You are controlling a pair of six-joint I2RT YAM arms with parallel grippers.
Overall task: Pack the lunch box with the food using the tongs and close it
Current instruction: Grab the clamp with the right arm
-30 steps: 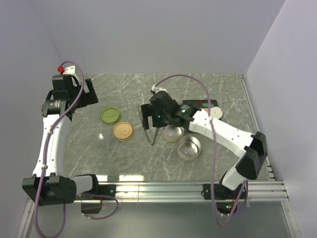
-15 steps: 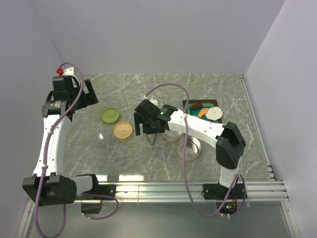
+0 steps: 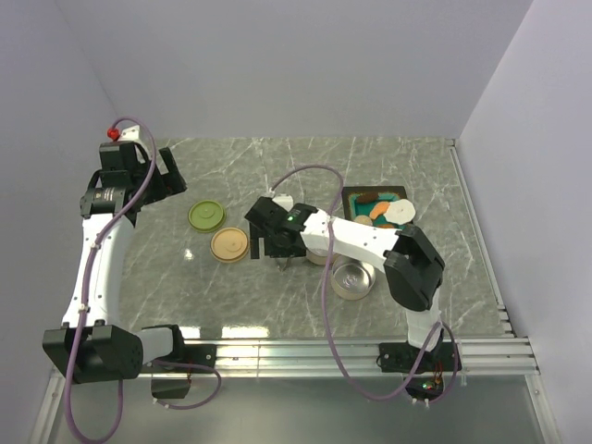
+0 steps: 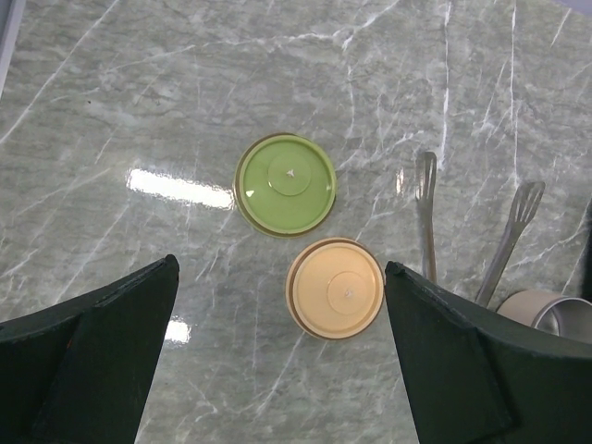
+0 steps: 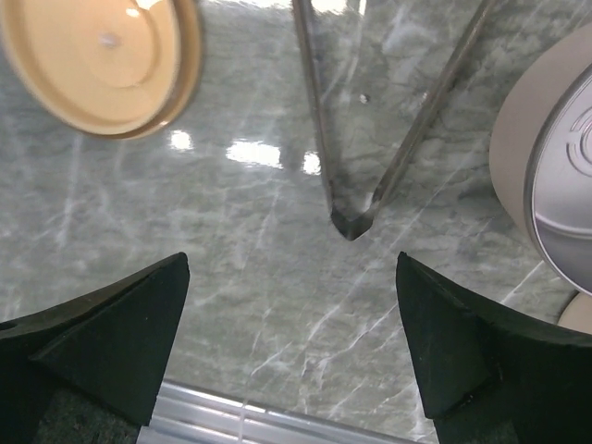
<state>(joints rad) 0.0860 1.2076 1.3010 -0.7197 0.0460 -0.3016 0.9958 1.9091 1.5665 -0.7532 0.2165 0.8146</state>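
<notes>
The tongs [image 5: 350, 225] lie flat on the marble in a narrow V, with the joined end pointing toward my right gripper [image 5: 292, 259]. That gripper is open and hovers just short of the joint, with nothing between its fingers. From above, the right gripper [image 3: 282, 248] covers most of the tongs [image 3: 285, 263]. The lunch box is an open round silver tin [image 3: 352, 277]; a second tin [image 3: 321, 253] stands beside it. The food [image 3: 379, 210] sits on a teal tray [image 3: 350, 192] at the back right. My left gripper [image 4: 281, 266] is open, high above the table to the left of the tongs [image 4: 425, 213] and two lids.
A green lid [image 3: 206, 215] and a tan lid [image 3: 229, 244] lie left of the tongs. They show in the left wrist view as green lid [image 4: 285, 172] and tan lid [image 4: 335, 288]. The metal rail [image 5: 240, 421] runs along the near table edge.
My right arm has swung left and toward the near edge, bringing its gripper over the tongs and uncovering the food tray. The left arm has stayed put.
</notes>
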